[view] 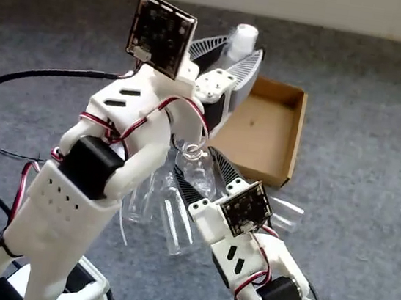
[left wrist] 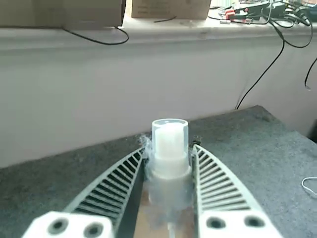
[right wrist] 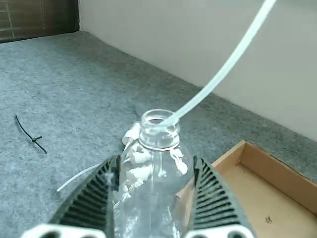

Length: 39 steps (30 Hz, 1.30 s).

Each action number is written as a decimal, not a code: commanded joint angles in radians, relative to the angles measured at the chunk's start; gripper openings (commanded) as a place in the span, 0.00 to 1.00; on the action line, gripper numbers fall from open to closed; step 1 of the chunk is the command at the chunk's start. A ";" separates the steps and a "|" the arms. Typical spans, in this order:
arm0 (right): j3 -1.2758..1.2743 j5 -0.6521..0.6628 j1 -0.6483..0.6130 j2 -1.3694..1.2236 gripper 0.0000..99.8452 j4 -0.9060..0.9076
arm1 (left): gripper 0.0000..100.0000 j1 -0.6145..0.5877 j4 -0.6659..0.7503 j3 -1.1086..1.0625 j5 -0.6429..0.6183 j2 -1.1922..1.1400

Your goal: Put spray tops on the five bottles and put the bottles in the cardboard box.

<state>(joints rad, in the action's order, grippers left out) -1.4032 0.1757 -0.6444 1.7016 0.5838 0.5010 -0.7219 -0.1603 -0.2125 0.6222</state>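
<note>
Bottle (right wrist: 153, 186) within the right hand (right wrist: 156, 162)

A workshop, seemingly: cables (left wrist: 270, 9), small tools (left wrist: 230, 12) and boxes (left wrist: 168, 7) are cluttering a wall ledge (left wrist: 148, 29) beyond the grey carpeted bench (view: 383, 107).

Wide bare carpet (view: 373, 187) right of the cardboard box (view: 296, 133) — easy passage there. Open from above over the box floor, low walls all round. Crowded at its left side: left gripper (view: 236, 55) raised with a spray top (view: 243, 36), a thin tube (right wrist: 223, 64) slanting into the bottle (right wrist: 151, 173) clamped in the right gripper (view: 198, 170). Loose bottles (view: 176, 224) lying between the arms — black cables (view: 17, 81) far left.
</note>
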 commanded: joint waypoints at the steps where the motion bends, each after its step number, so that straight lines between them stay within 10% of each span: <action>1: 0.012 -0.006 -0.007 0.013 0.00 -0.018 | 0.06 0.007 0.031 -0.045 -0.008 0.028; 17: 0.021 -0.104 0.128 0.007 0.00 -0.019 | 0.06 -0.054 -0.206 -0.142 -0.008 0.090; 39: 0.013 -0.106 0.128 0.007 0.00 -0.019 | 0.15 0.061 -0.127 -0.369 0.146 0.248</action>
<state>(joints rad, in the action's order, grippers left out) -1.4032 0.0790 -0.5278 1.7047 0.5838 0.5470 -0.8661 -0.5869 -0.0729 0.8493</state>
